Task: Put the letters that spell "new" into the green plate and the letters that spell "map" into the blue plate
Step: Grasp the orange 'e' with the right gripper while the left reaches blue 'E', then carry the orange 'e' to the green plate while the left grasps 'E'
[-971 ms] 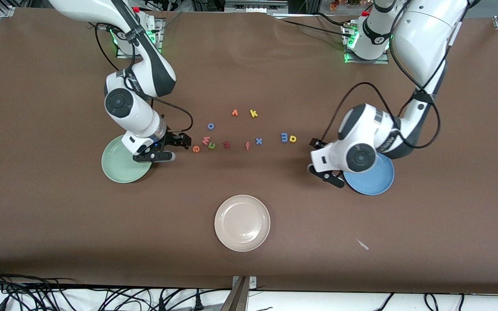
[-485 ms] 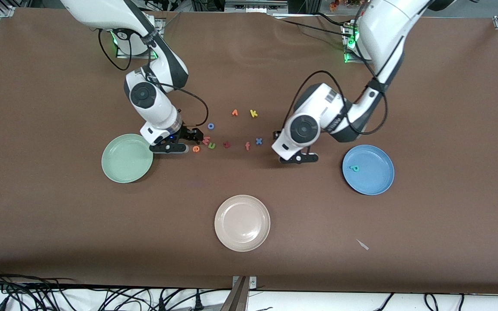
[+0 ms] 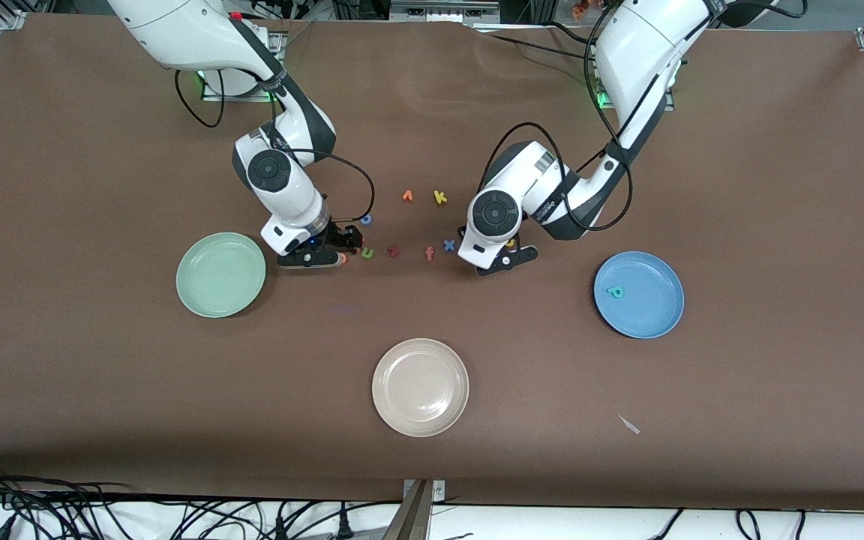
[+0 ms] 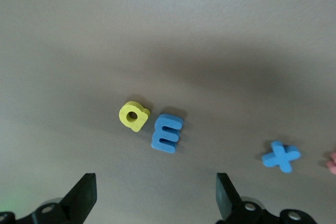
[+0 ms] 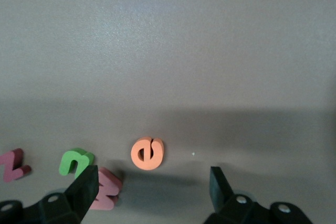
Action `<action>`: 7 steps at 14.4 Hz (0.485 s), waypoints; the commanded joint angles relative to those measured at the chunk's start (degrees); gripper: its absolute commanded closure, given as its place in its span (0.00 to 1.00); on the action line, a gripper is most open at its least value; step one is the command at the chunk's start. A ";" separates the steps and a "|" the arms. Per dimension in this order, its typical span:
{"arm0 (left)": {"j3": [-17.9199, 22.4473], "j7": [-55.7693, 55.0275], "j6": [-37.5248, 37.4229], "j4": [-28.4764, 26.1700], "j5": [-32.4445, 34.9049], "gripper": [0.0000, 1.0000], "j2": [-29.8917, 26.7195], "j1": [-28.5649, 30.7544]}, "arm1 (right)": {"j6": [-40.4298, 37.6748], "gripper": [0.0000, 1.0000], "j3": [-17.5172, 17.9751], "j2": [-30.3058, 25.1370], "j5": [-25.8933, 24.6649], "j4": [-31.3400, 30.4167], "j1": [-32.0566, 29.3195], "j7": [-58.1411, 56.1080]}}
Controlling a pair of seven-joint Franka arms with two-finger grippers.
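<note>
In the front view, my right pincer (image 3: 331, 252) hangs low over the row of letters in the middle of the table, at the end of the row toward the right arm's end of the table. The green plate (image 3: 211, 289) sits just beside it with no letters in it. My left pincer (image 3: 503, 259) hangs low over the end of the row toward the left arm's end of the table. The blue plate (image 3: 649, 311) holds the teal p (image 3: 614, 292). The cream plate (image 3: 421, 405) sits near the table edge closest to the camera, and I leave it alone. In the left wrist view, my left pincer (image 4: 157, 195) is wide open and holds nothing. The yellow a (image 4: 133, 116) and the blue m (image 4: 168, 133) lie side by side, almost touching. The blue x (image 4: 282, 156) lies apart from them. I think I should pick one letter and not pinch both. In the right wrist view, my right pincer (image 5: 152, 187) is open and holds nothing too. The orange e (image 5: 147, 153) lies on the table just ahead of the gap. The green n (image 5: 76, 162) and pink w (image 5: 107, 188) sit close to one finger (image 5: 86, 184). I think I should go straight down with the e in the middle, so that finger does not bump the w.
</note>
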 commanded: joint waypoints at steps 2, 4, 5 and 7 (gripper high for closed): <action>0.05 -0.41 3.48 -2.12 0.23 0.17 0.48 -0.29 | 0.92 0.08 -0.97 2.90 -2.80 2.80 0.72 1.03; 0.05 -0.32 3.57 -2.12 0.32 0.33 0.84 -0.46 | 0.92 0.11 -1.23 3.61 -4.64 3.07 1.42 1.12; 0.05 -0.32 3.83 -1.95 0.32 0.38 1.28 -0.47 | 1.00 0.12 -1.84 3.61 -4.91 3.07 1.95 1.12; 0.05 1.16 5.50 -1.94 0.23 0.43 2.15 0.06 | 1.09 0.16 -2.02 3.87 -5.00 3.33 2.22 1.12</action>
